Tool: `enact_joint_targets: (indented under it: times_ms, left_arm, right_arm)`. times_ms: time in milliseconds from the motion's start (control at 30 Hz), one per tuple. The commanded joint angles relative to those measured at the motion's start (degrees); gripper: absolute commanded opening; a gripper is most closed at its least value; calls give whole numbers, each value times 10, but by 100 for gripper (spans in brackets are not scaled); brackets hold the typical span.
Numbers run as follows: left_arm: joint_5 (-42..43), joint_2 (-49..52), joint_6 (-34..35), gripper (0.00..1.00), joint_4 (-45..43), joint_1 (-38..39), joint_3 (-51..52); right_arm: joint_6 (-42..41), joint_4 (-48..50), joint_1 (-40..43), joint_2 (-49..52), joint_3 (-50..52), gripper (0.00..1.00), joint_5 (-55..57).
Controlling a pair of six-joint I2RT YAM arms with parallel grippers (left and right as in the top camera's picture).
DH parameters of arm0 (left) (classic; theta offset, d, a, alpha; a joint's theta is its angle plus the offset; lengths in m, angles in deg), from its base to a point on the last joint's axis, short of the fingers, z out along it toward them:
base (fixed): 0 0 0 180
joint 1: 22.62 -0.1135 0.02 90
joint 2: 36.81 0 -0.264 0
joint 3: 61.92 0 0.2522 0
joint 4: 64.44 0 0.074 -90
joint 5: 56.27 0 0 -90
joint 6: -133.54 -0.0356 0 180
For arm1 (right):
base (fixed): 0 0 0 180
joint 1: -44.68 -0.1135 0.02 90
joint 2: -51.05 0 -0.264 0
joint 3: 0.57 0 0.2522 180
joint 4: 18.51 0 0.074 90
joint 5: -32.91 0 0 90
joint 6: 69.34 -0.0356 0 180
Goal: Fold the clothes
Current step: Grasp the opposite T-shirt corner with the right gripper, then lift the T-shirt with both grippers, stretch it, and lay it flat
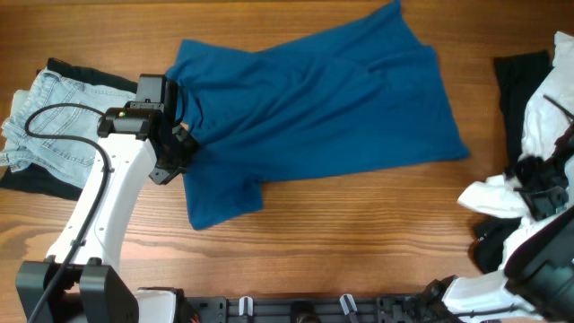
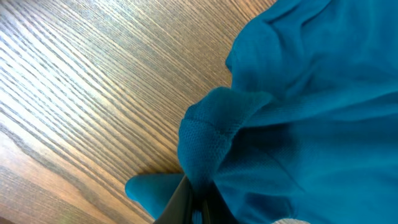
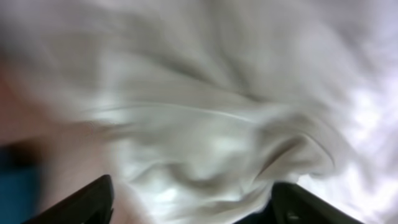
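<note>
Deep-blue shirt [image 1: 323, 108] was pictured spread, rumpled and skewed, across the middle of the wooden surface [image 1: 359, 233]. Pale denim shorts [image 1: 45, 117] were left at the far left edge and a white garment [image 1: 493, 193] was heaped at the right. Cloth this soft and light was judged likely to sag and crease wherever lifted, so hems, corners and seams were reckoned the best places for it to be taken. A bunched fold at the shirt's left edge was pinched in the closed jaws of the left gripper [image 2: 193, 208], whose arm was reached forward from the near-left corner. The right gripper [image 3: 199, 205] was held over the white garment, jaws wide apart, with nothing seen gripped in a blurred view.
</note>
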Motion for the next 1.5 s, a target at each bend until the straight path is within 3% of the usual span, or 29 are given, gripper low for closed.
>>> enact_joint_targets:
  times_ms: [0,267,667,767,933,1100,1233,1400,1467]
  left_arm:
    - [-12,-3,-9,4,1,-3,1]
    - [-12,-3,-9,4,1,-3,1]
    - [-12,-3,-9,4,2,-3,1]
    - [-12,-3,-9,4,3,-3,1]
    - [-12,-3,-9,4,3,-3,1]
    - [-10,-6,-22,4,3,-3,1]
    - [-5,-31,-112,4,21,-4,-38]
    - [6,-94,-132,4,59,-45,-125]
    - [55,-121,-169,4,70,-78,-171]
  right_arm:
    - [129,19,-36,-41,-11,86,-194]
    - [83,58,-130,14,10,89,-180]
    - [7,126,-150,127,22,83,-164]
    - [3,143,-158,154,22,71,-164]
    - [6,151,-160,159,22,4,-164]
    - [56,82,-160,131,-32,4,-184]
    - [85,-24,-160,28,-139,4,-184]
    - [121,-113,-159,-124,-257,4,-177]
    - [128,-133,-159,-172,-306,4,-177]
